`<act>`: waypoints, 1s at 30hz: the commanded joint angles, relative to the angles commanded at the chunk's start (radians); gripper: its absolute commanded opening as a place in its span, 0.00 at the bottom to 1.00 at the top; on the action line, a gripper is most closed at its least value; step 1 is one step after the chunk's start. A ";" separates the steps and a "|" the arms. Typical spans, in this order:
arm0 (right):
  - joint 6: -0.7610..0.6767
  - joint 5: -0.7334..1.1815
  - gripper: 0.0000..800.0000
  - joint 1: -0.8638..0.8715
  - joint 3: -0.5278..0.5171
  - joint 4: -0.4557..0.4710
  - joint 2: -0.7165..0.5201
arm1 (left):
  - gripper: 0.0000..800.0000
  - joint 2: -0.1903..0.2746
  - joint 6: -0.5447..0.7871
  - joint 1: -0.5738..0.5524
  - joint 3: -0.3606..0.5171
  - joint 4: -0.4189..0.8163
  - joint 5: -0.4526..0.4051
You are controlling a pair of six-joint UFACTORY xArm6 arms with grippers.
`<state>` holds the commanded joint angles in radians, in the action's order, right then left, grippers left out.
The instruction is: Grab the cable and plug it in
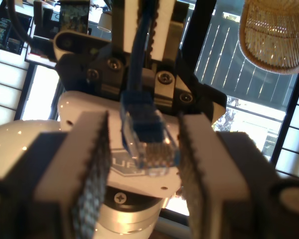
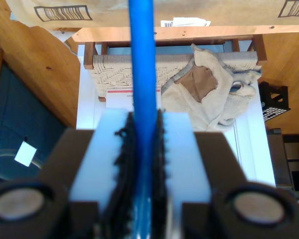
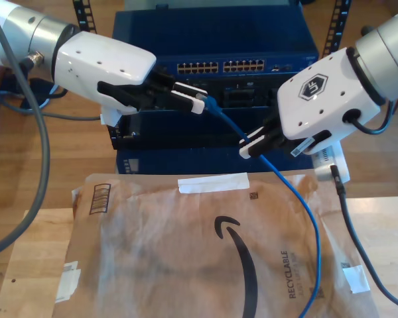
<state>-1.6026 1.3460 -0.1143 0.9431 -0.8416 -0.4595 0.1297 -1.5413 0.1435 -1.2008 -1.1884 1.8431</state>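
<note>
Where the exterior view's left begins, a thick grey robot cable (image 3: 43, 152) loops down over the wooden floor, beside the white arm that carries my first claw (image 3: 200, 101). That claw reaches toward the middle of the exterior view, in front of a dark blue metal network switch (image 3: 219, 40) with two rows of sockets (image 3: 219, 67) along its face. In the first wrist view the small translucent-blue plug (image 1: 147, 139) of the thin bright blue network cable (image 3: 298, 199) sits between the claw's (image 1: 144, 127) ribbed pads. A gap shows on one side of the plug, so I cannot tell whether the pads press it. The plug end lies in front of the switch, near the sockets, not in one.

From there the cable slopes down toward the exterior view's right to my second claw (image 3: 251, 144), whose pale pads (image 2: 187, 149) are pressed together on the cable (image 2: 142, 59). Past that claw the cable hangs down across a brown cardboard mailer (image 3: 186, 265) printed with a black curved arrow, which covers most of the light wooden surface (image 3: 26, 245). A black lead (image 3: 348, 218) trails from the second arm at the exterior view's right.
</note>
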 joint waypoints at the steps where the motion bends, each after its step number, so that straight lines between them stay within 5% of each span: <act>1: 0.000 0.000 0.02 0.000 0.000 0.000 0.000 | 0.20 0.000 0.000 0.000 0.000 0.000 0.003; 12: 0.000 0.000 0.04 -0.002 0.002 0.000 0.018 | 0.02 0.002 -0.003 0.002 -0.002 0.003 -0.002; 13: 0.000 0.000 0.11 -0.002 0.003 0.000 0.018 | 0.02 0.002 -0.003 0.002 -0.002 0.005 -0.003; 16: 0.031 0.000 0.78 -0.002 0.006 -0.002 0.026 | 0.00 0.002 -0.003 0.002 -0.003 0.006 -0.002; 18: 0.064 -0.008 0.95 0.005 0.011 -0.002 0.018 | 0.00 -0.002 -0.003 0.002 -0.003 0.006 0.000; 22: 0.103 -0.120 0.99 0.025 -0.002 0.005 -0.092 | 0.00 -0.025 -0.009 0.003 -0.003 0.000 0.011; 30: 0.227 -0.454 0.99 -0.029 -0.101 0.009 -0.284 | 0.00 -0.199 -0.173 0.115 -0.011 -0.163 0.183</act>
<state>-1.3755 0.8918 -0.1435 0.8418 -0.8324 -0.7434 -0.0698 -1.7146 0.2585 -1.2116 -1.3510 2.0257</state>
